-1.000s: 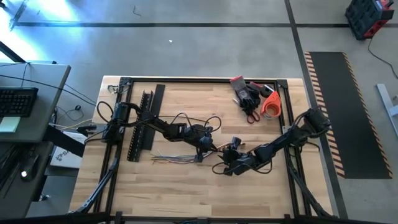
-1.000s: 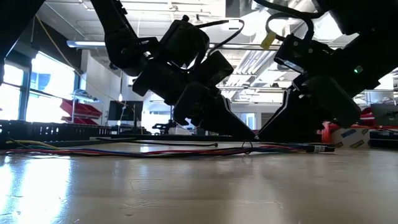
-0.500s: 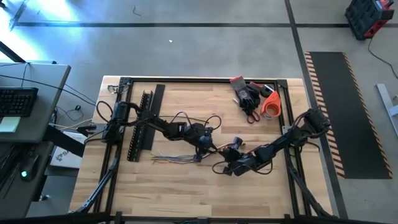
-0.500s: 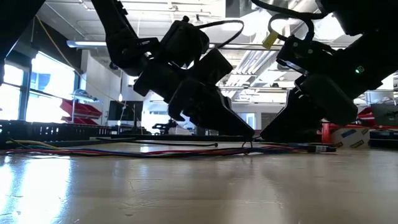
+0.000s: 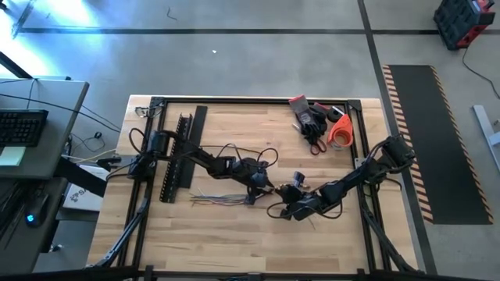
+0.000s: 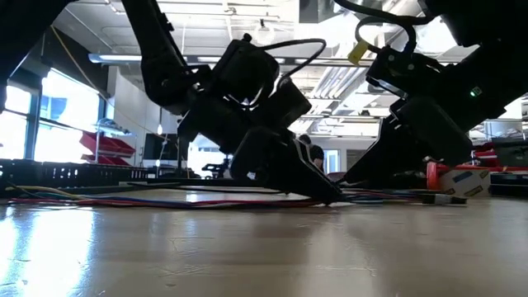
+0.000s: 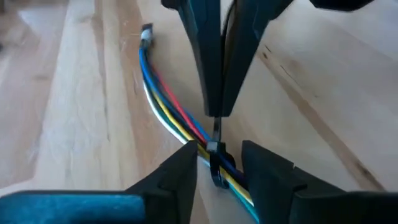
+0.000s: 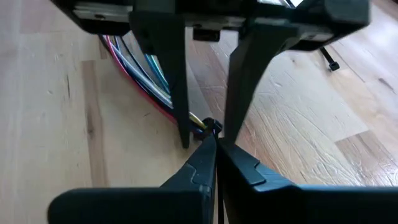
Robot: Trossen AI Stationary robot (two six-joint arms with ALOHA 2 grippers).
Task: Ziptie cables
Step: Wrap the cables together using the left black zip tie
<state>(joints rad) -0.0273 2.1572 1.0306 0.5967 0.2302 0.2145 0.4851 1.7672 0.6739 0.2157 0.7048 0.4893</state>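
The top cam sat way overhead, pointed straight down, and took in the whole table (image 5: pixel 234 234) plus the floor round it. The low cam sat right at tabletop level looking across the wood into the room behind, close enough that both arms filled the upper frame. Each wrist cam rode its own arm, aimed forward past its own fingers, very close to the wood. Both wrist views faced each other over the same spot: the cables (image 7: pixel 163 102) with the other arm's fingers behind. The low cam caught that spot side-on.
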